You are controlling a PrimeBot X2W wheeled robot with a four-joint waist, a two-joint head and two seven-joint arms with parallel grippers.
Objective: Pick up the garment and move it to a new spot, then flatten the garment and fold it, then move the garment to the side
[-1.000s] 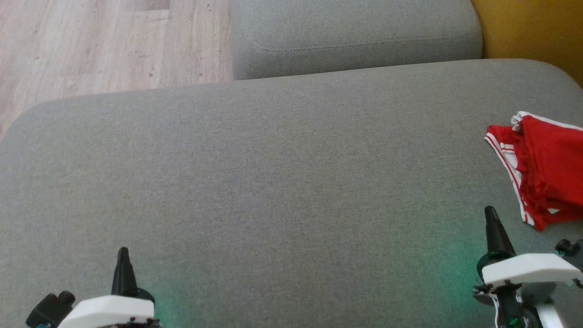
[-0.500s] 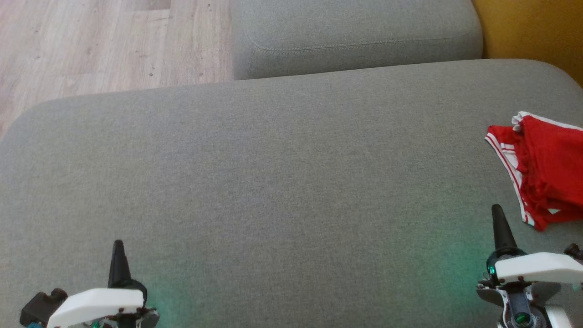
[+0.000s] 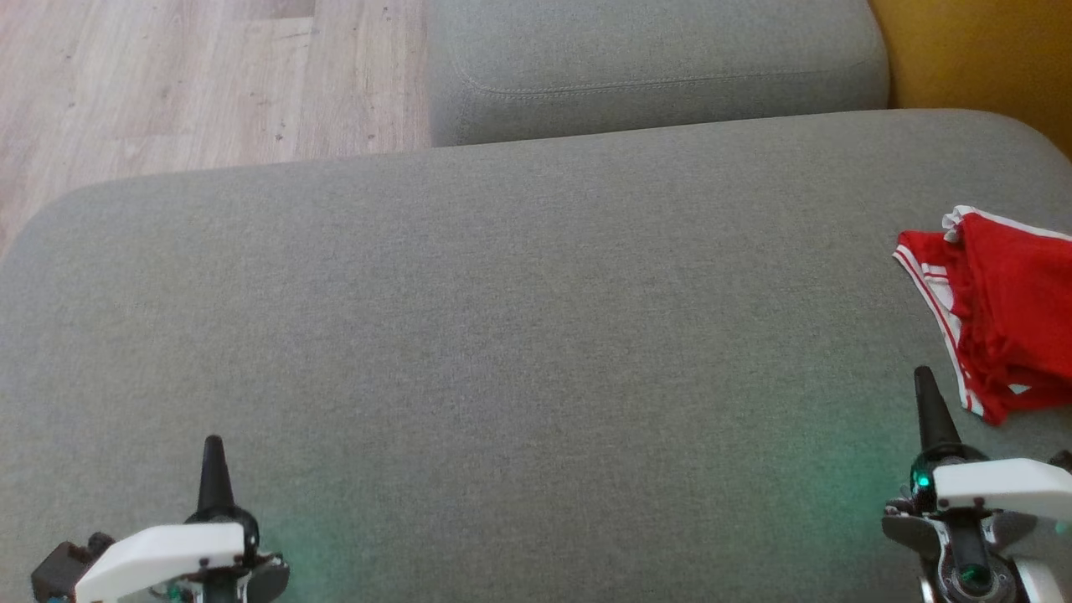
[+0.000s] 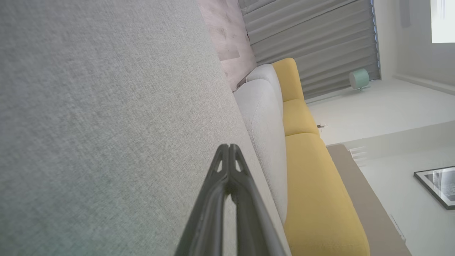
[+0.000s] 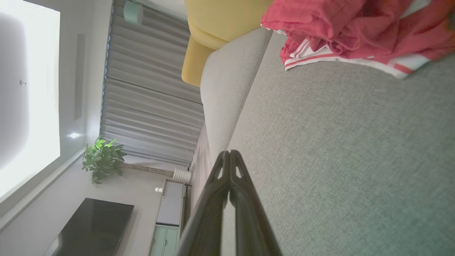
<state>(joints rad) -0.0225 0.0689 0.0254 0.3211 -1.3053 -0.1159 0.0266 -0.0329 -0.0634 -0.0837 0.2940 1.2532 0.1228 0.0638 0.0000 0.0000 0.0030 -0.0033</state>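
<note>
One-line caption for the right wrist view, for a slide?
Shut right gripper over the grey cushion, crumpled red garment lying ahead, not yet grasped.

garment (image 3: 1005,310) | cut off: right edge, head view

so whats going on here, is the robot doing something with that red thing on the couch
Nothing is being handled right now. The red garment lies bunched near the right edge of the grey couch seat, and nothing is touching it. The robot's left claw and right claw are both shut and empty, low over the seat. The right claw is the closer one, just short of the garment.
</note>
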